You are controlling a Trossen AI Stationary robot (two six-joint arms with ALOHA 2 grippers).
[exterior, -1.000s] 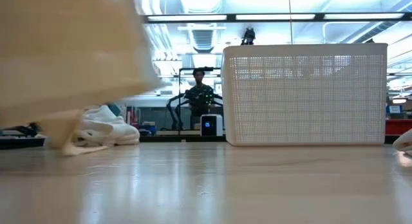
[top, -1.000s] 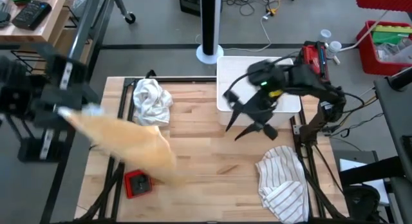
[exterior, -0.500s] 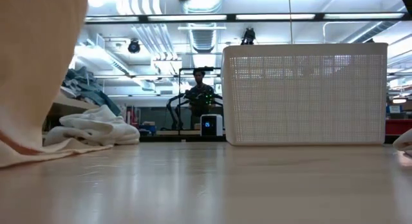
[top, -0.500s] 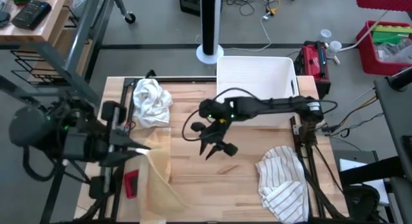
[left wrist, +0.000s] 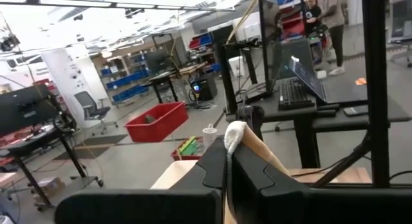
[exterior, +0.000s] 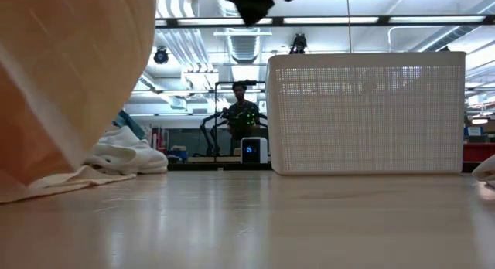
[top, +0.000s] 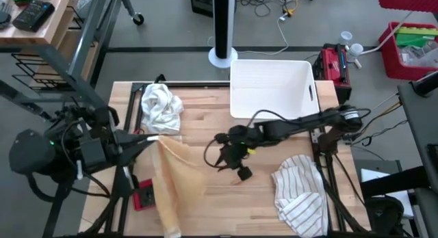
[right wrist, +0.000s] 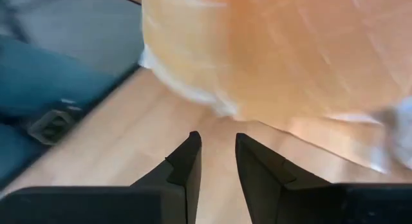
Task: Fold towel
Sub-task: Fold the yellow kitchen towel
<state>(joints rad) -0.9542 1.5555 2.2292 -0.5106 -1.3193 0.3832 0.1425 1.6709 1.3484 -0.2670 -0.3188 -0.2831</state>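
A tan towel (top: 174, 180) hangs from my left gripper (top: 149, 137), which is shut on it above the table's left part. In the low view the towel (exterior: 69, 83) fills the left side, and its lower end (exterior: 46, 188) lies on the wood. My right gripper (top: 229, 161) is open and hovers over the table's middle, just right of the towel and apart from it. Its wrist view looks down on the towel (right wrist: 270, 56) past the gripper's own tips (right wrist: 215, 159). The low view shows this gripper as a dark shape at the top (exterior: 251, 2). My left gripper pinches a white-hemmed edge of the towel (left wrist: 235, 135) between its two fingers, and the hem sticks out past the tips. The fingers come level from the table's left. The held part is lifted; the rest drapes down slack, with the lower end (top: 171, 221) on the table near its near edge.
A crumpled white towel (top: 161, 104) lies at the far left, a striped towel (top: 301, 190) at the near right, and a white basket (top: 274, 87) at the far edge. A red object (top: 145, 195) sits beside the tan towel. Bare wood shows around the table's middle (top: 226, 193).
My left gripper has swung in from beyond the table's left edge to over its left part, carrying the towel. The towel has gone from flung out across the table to hanging, with its lower end at the near edge. My right gripper has moved from the basket toward the towel.
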